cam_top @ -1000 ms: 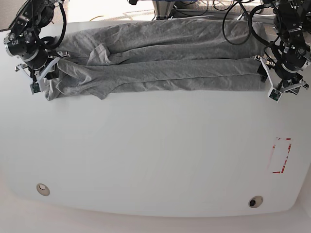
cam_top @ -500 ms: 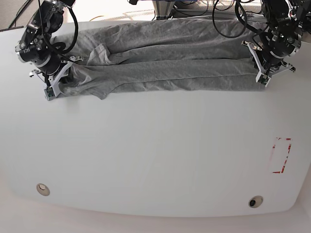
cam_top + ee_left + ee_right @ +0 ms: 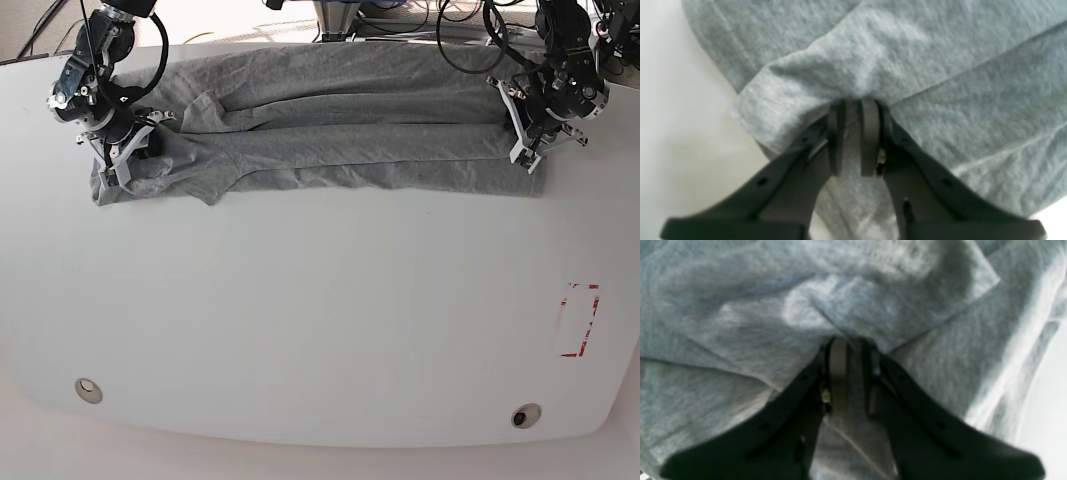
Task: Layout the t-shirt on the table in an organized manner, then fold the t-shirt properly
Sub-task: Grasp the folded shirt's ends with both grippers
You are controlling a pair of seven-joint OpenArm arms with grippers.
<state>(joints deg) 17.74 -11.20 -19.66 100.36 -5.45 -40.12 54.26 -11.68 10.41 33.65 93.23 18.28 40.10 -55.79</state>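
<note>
One heather-grey t-shirt (image 3: 330, 120) lies stretched in a long, wrinkled band across the far part of the white, smooth table (image 3: 320, 320), its soft knit folded lengthwise into overlapping layers with ridged creases. The left gripper (image 3: 853, 110) has its two flat dark pads pinched on a fold of the cloth near a hemmed corner; the right gripper (image 3: 853, 346) is likewise clamped on a bunched fold at the opposite end. On the bare tabletop sit two small round grommets (image 3: 88, 389) and one red dashed rectangle (image 3: 579, 320).
</note>
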